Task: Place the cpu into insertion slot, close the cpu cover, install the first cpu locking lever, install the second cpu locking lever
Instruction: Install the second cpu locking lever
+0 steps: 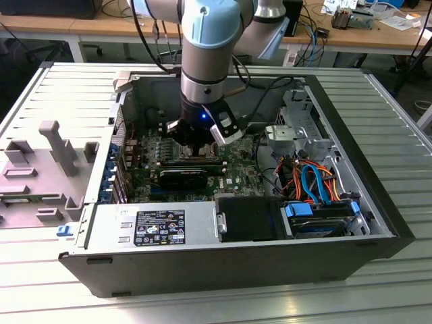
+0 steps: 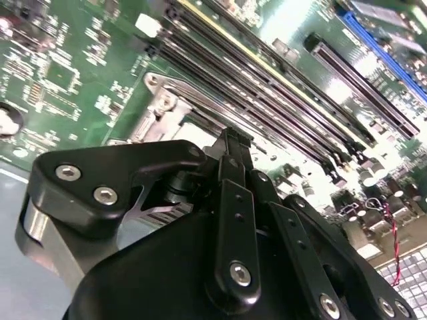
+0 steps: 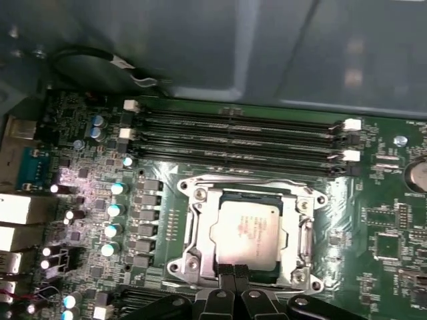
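In the first wrist view the cpu (image 3: 245, 230), a silver-grey square chip, lies flat in the insertion slot (image 3: 181, 268) on the green board. The cpu cover (image 3: 199, 227), a silver frame with a square window, lies down around the chip. A thin metal lever (image 3: 247, 181) runs along the socket's side nearest the memory slots. My gripper (image 3: 233, 272) is at the socket's opposite edge, its two black fingertips pressed together with nothing visible between them. In the second wrist view the gripper (image 2: 235, 141) hovers just over the socket's silver rim (image 2: 163, 100). The exterior view shows the gripper (image 1: 196, 145) low inside the open computer case.
Long black memory slots (image 3: 233, 133) run beside the socket, and capacitors (image 3: 112, 210) stand on its other side. The case wall (image 3: 200, 47) rises behind the board. In the exterior view a power supply (image 1: 155, 226) and a drive bay with cables (image 1: 317, 182) fill the case's near side.
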